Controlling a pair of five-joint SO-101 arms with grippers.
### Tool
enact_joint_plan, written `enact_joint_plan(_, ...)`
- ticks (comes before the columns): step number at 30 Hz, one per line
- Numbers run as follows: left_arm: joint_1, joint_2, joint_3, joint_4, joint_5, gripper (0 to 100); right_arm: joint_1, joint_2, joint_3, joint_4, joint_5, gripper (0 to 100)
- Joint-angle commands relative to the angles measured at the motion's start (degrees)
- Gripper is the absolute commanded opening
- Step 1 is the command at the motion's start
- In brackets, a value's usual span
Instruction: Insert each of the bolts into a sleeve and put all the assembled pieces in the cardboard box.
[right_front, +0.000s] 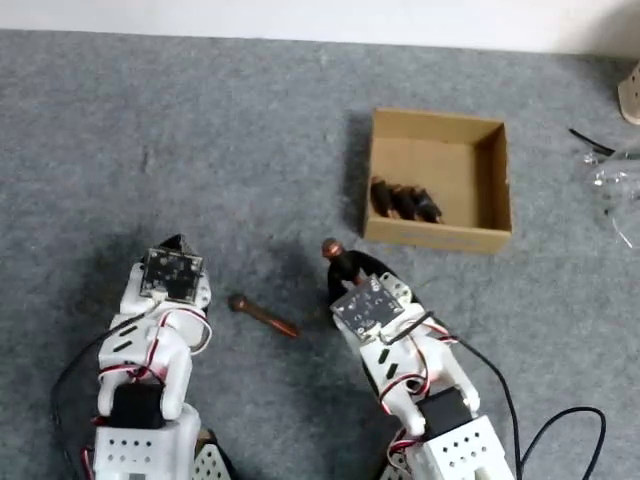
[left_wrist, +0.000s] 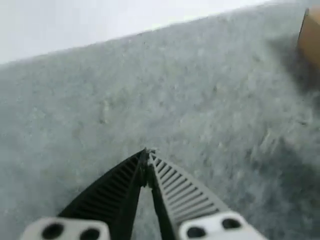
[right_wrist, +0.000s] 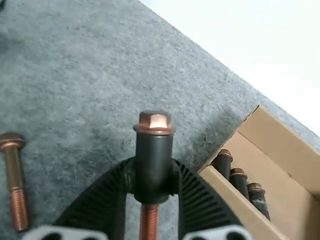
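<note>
Left hand (left_wrist: 148, 160): fingers together, tips touching, nothing between them. It hangs over bare grey covering on the near left part of the counter (right_front: 200, 130), well apart from the cardboard box.

Right hand (right_wrist: 153, 176): clamped on a dark sleeve (right_wrist: 153, 157), one finger on each side of it. In the high view it sits near the middle of the counter, just off the near left corner of the box.

Sleeve: held roughly upright between the right hand's fingers, its upper end sticking out past the fingertips.

Held bolt (right_wrist: 154, 121): copper-coloured, passed through the sleeve. Its flanged head rests on the sleeve's top end and its threaded shank shows out of the other end, between the fingers.

Loose bolt (right_front: 263, 314): copper-coloured, lying flat on the counter between the two arms, slanted, with its head toward the left arm. It has no sleeve on it and touches neither hand.

Cardboard box (right_front: 437, 237): open-topped, on the far right part of the counter, beyond the right hand.

Assembled pieces (right_front: 404, 201): three dark sleeves with bolts in them, lying side by side inside the box in its near left corner, touching one another.

Wires (right_front: 600, 160): thin, on the counter at the far right edge, apart from the box.
</note>
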Motion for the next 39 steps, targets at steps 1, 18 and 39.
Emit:
enact_joint_plan(1,0.2,-0.6,1.4,-1.4,-1.8,1,1.5,-1.1,7.0,-2.9,-2.0,0.5)
enact_joint_plan(18,0.1,-0.6,1.4,-1.5,-2.1,1,15.8,46.2,-41.0,4.8,-4.4,0.5)
enact_joint_plan(39,0.1,-0.6,1.4,-1.6,-2.2,1,23.9,120.4,-128.7,43.9,-22.9,0.5)
